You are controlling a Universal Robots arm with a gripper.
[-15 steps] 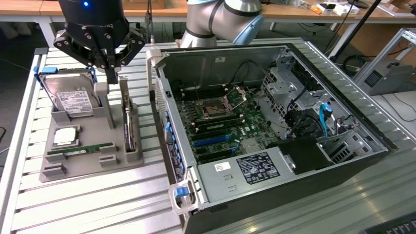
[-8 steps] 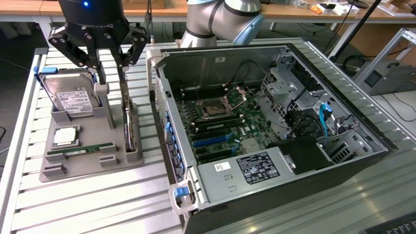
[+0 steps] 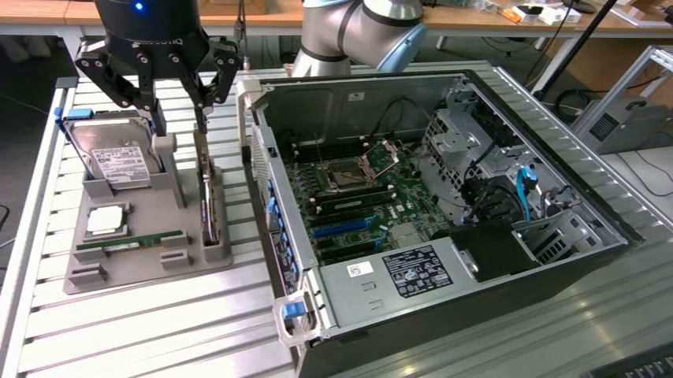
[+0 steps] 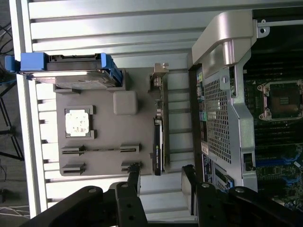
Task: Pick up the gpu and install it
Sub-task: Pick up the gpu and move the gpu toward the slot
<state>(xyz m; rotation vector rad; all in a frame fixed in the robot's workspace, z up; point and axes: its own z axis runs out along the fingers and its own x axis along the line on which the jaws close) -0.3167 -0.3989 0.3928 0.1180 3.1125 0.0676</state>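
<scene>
The gpu (image 3: 210, 201) is a thin dark card with a silvery end bracket. It stands on edge in slots along the grey holder (image 3: 137, 264), on the side nearest the computer case. My gripper (image 3: 179, 118) hangs open just above the card's far end, its black fingers spread with nothing between them. In the wrist view the gpu (image 4: 158, 142) lies lengthwise ahead of the gripper (image 4: 161, 177), and the two fingertips (image 4: 134, 174) straddle the line of the card without touching it.
The holder also carries a hard drive (image 3: 116, 157), a cpu (image 3: 107, 220) and a green memory stick (image 3: 131, 240). The open computer case (image 3: 589, 213) lies on the exterior view's right, its motherboard (image 3: 363, 197) exposed. The case's side wall (image 4: 222, 94) runs close beside the gpu.
</scene>
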